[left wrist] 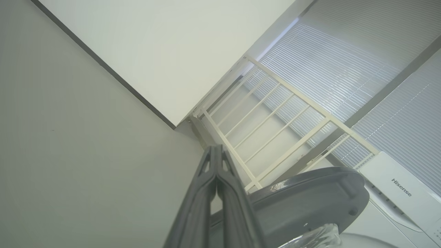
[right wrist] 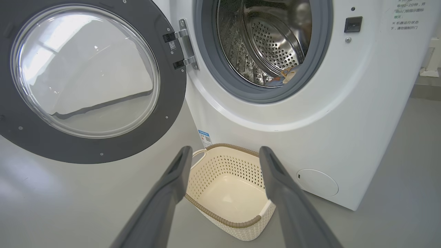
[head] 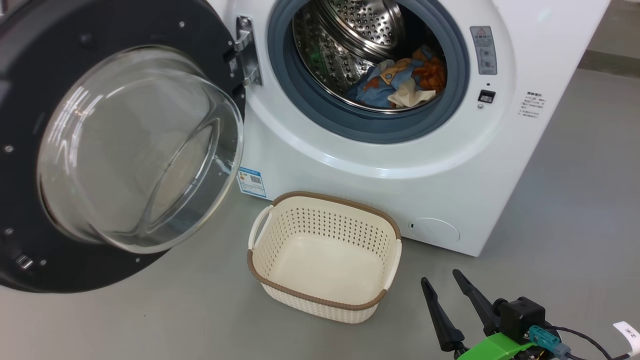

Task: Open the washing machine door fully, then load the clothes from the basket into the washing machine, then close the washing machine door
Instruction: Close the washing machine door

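The washing machine [head: 430,165] [right wrist: 344,113] stands with its door [head: 30,165] [right wrist: 172,113] swung wide to the left, glass bowl facing out. The clothes [head: 402,80] [right wrist: 286,76], blue, orange and cream, lie inside the steel drum. The cream basket [head: 325,302] [right wrist: 231,222] sits on the floor in front of the machine with nothing in it. My right gripper [head: 442,280] [right wrist: 225,151] is open, low at the right of the basket, fingers pointing toward the machine. My left gripper [left wrist: 216,148] is shut on nothing, and the door's dark edge [left wrist: 310,203] lies just beyond it.
Grey floor [head: 575,210] spreads around the machine and to its right. In the left wrist view a white wall panel [left wrist: 165,51], a white rack [left wrist: 275,120] and window blinds [left wrist: 344,69] lie behind the door. A small round flap [head: 434,231] sits low on the machine.
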{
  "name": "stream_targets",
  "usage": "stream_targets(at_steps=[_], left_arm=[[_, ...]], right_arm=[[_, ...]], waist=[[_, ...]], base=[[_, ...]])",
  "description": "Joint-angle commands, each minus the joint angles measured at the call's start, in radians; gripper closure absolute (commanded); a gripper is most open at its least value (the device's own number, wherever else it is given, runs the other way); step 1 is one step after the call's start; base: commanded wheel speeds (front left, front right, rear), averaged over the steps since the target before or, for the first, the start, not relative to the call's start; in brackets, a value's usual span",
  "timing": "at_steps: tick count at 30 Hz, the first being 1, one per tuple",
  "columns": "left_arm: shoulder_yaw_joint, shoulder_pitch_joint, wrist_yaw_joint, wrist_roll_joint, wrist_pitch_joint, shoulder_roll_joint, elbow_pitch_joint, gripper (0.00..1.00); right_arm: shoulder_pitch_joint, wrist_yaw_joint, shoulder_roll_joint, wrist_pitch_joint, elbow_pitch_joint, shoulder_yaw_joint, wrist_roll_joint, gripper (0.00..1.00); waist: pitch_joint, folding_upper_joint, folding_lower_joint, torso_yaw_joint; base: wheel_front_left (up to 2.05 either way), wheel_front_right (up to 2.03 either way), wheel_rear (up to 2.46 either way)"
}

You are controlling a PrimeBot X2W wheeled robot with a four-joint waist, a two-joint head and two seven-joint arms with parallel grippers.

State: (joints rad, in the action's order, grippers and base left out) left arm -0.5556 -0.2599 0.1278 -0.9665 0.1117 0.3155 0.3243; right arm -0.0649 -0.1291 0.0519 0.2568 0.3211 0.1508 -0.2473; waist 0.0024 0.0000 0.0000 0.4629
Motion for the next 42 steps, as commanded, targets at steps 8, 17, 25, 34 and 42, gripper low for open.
stream_targets(at_steps=[8,17,25,34,42], left_arm=[[-0.078,-0.116,0.003,-0.270,-0.143,0.157,0.150,1.00],[-0.121,-0.172,0.003,-0.392,-0.213,0.210,0.292,1.00],[-0.128,-0.201,0.003,-0.432,-0.216,0.222,0.351,1.00],[-0.118,-0.211,0.003,-0.472,-0.243,0.212,0.382,1.00],[-0.091,-0.202,0.003,-0.516,-0.341,0.195,0.377,1.00]], right_arm=[[-0.036,-0.002,0.000,0.005,-0.023,0.011,0.035,0.00],[-0.060,-0.002,0.025,0.005,-0.031,0.006,0.047,0.00],[-0.079,-0.002,0.043,0.005,-0.037,0.011,0.049,0.00],[-0.083,-0.002,0.045,0.005,-0.033,0.013,0.046,0.00],[-0.083,-0.002,0.042,0.005,-0.030,0.010,0.042,0.00]], waist=[[0.044,0.0000,0.0000,-0.055],[0.093,0.0000,0.0000,-0.108],[0.129,0.0000,0.0000,-0.137],[0.130,0.0000,0.0000,-0.149],[0.128,0.0000,0.0000,-0.143]], base=[[0.00,0.00,0.00],[0.00,0.00,0.00],[0.00,0.00,0.00],[0.00,0.00,0.00],[0.00,0.00,0.00]])
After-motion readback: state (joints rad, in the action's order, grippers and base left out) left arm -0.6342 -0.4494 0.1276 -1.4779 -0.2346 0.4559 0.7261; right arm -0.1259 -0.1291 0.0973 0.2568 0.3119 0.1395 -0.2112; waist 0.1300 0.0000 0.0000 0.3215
